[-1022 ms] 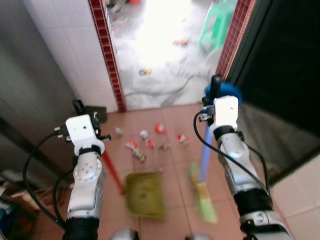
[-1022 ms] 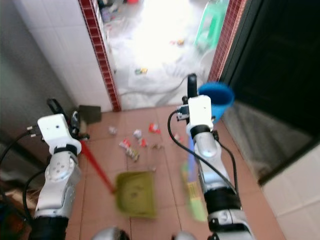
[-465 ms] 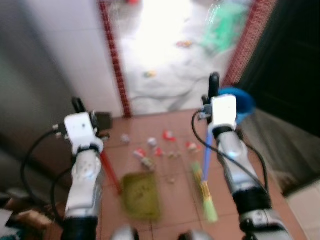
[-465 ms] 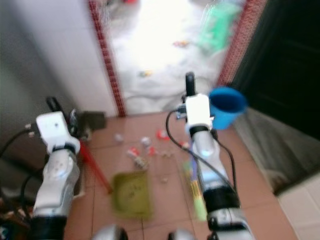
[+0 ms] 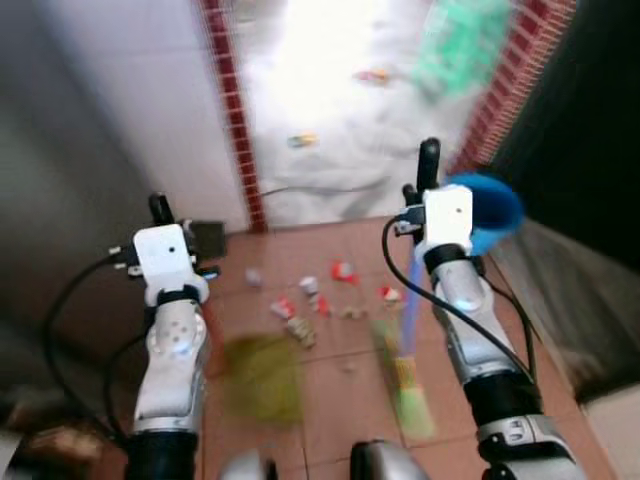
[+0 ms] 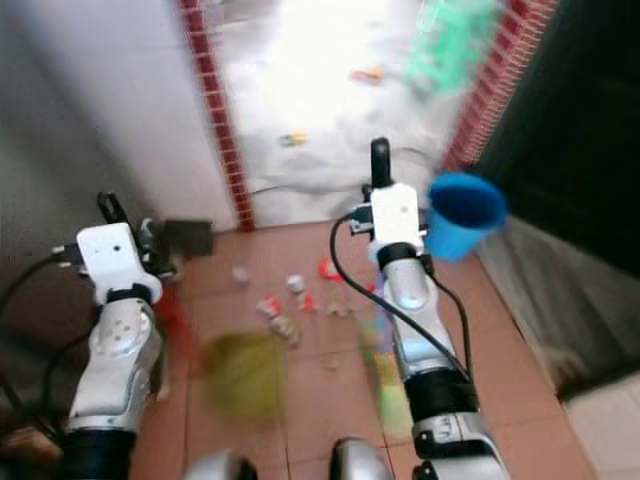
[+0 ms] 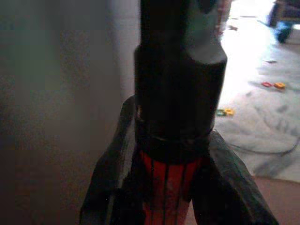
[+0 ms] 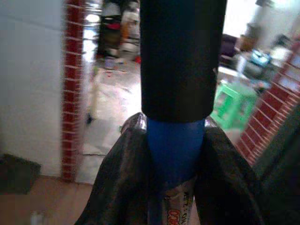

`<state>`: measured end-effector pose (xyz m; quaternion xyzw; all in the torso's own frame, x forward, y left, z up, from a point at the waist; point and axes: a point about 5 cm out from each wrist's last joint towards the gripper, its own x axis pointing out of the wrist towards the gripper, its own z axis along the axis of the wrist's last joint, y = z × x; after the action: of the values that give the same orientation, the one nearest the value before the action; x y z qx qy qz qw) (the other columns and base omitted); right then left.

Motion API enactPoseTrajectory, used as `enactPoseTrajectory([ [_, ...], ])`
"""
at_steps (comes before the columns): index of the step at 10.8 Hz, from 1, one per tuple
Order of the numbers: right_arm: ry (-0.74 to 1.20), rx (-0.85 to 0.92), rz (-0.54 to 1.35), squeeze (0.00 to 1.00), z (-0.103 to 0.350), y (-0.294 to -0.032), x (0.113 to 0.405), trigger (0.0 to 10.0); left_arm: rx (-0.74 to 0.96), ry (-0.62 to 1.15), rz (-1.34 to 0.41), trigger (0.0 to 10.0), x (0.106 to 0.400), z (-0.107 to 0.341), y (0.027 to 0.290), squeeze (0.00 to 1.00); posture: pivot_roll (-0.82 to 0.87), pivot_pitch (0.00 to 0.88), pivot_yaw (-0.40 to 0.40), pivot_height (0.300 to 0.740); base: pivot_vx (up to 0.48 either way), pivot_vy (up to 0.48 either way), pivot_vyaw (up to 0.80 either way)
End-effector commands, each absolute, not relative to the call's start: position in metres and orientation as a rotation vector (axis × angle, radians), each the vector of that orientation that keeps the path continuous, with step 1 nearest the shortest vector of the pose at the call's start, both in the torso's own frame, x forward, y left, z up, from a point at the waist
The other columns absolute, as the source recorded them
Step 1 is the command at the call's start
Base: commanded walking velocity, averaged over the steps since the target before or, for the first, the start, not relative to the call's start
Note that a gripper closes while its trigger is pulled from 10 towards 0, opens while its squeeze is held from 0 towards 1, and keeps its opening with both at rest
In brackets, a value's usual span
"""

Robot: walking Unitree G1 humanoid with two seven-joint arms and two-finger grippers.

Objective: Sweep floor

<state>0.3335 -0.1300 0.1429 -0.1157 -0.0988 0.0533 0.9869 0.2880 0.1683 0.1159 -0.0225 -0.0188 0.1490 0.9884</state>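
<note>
The left tool (image 7: 171, 187) is clenched around the red handle of the dustpan (image 5: 262, 378), and the right tool (image 8: 174, 154) is clenched around the blue handle of the broom (image 5: 408, 385).

The little bits of trash (image 5: 318, 300) lie on the brown tiled floor (image 5: 330, 410), just past the dustpan and the broom, near the doorway. The pictures are blurry, so I think the broom could miss the bits or push them out the door. It could also bump the blue bucket (image 5: 490, 212) close by.

The dustpan is green and flat. The broom has green bristles.
</note>
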Motion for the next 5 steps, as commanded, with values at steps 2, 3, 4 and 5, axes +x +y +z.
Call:
enactPoseTrajectory([
  [2, -0.243, -0.212, 0.127, 0.00, 0.1511, -0.1230, 0.3334, 10.0, -0.009, -0.057, 0.302, 10.0, 0.2891, 0.1220, 0.1675, 0.00, -0.02, 0.104, 0.039, 0.740, 0.000, -0.276, 0.22],
  [3, -0.257, -0.232, 0.138, 0.00, 0.1522, -0.1211, 0.3324, 10.0, 0.002, -0.049, 0.323, 10.0, 0.2885, 0.1210, 0.1710, 0.00, -0.02, 0.105, 0.038, 0.740, 0.000, -0.262, 0.80],
  [4, -0.260, -0.238, 0.143, 0.00, 0.1523, -0.1195, 0.3317, 10.0, 0.008, -0.044, 0.335, 10.0, 0.2881, 0.1207, 0.1736, 0.00, -0.02, 0.105, 0.039, 0.740, 0.000, -0.255, 0.80],
  [5, -0.256, -0.217, 0.148, 0.00, 0.1510, -0.1171, 0.3299, 10.0, 0.005, -0.039, 0.344, 10.0, 0.2879, 0.1201, 0.1759, 0.00, -0.02, 0.104, 0.039, 0.740, 0.000, -0.255, 0.56],
])
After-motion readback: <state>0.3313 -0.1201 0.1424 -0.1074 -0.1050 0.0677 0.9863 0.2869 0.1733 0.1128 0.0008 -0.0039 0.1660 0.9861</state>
